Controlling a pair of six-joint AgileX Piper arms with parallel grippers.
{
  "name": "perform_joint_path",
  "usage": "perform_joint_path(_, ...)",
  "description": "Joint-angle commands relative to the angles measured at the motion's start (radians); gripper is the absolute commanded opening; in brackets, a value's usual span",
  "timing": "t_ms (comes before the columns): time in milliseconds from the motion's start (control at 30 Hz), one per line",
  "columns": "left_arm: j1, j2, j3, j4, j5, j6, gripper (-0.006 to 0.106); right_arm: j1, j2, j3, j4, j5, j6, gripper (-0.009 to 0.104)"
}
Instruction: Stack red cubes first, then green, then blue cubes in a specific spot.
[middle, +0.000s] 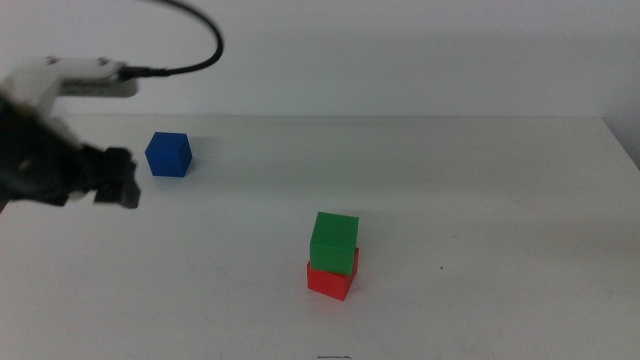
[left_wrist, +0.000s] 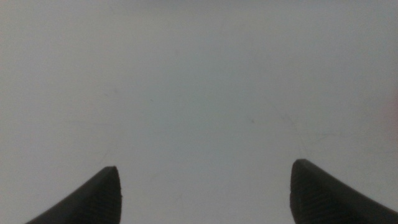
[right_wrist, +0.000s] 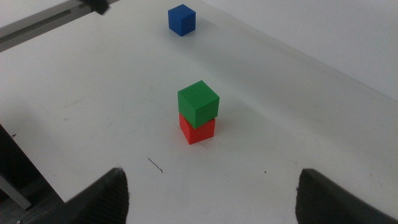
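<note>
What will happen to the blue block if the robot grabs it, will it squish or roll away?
Probably neither. The blue cube has flat faces and sharp edges, so it should sit still rather than roll. It looks solid and stiff, so it likely won't squish. Its matte sides should let the open left gripper beside it hold without much slipping.

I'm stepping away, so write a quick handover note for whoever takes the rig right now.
Left claw: open, empty, in the air just left of the blue cube.
Right claw: open, empty, waiting out of the middle view.
Done: green cube sits on the red cube, slightly twisted, near the table's front centre.
Left: pick up the blue cube, standing alone at far left, and set it on the green.
</note>
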Motion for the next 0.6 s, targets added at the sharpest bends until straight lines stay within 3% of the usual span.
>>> perform_joint_path(0,-0.001,0.112,-0.155,-0.025,0.094,0.003,0.091,-0.006,0.007,-0.025,-0.023,-0.072,-0.013,0.079)
perform_joint_path(200,-0.001,0.445,-0.539,-0.056,0.409,0.003,0.091,-0.006,0.007,-0.025,-0.023,-0.072,-0.013,0.079)
perform_joint_path(333,-0.002,0.598,-0.735,-0.072,0.432,-0.05,0.091,-0.006,0.007,-0.025,-0.023,-0.072,-0.013,0.079)
perform_joint_path(567,-0.001,0.756,-1.009,0.078,0.43,-0.088,0.091,-0.006,0.008,-0.025,-0.023,-0.072,-0.013,0.079)
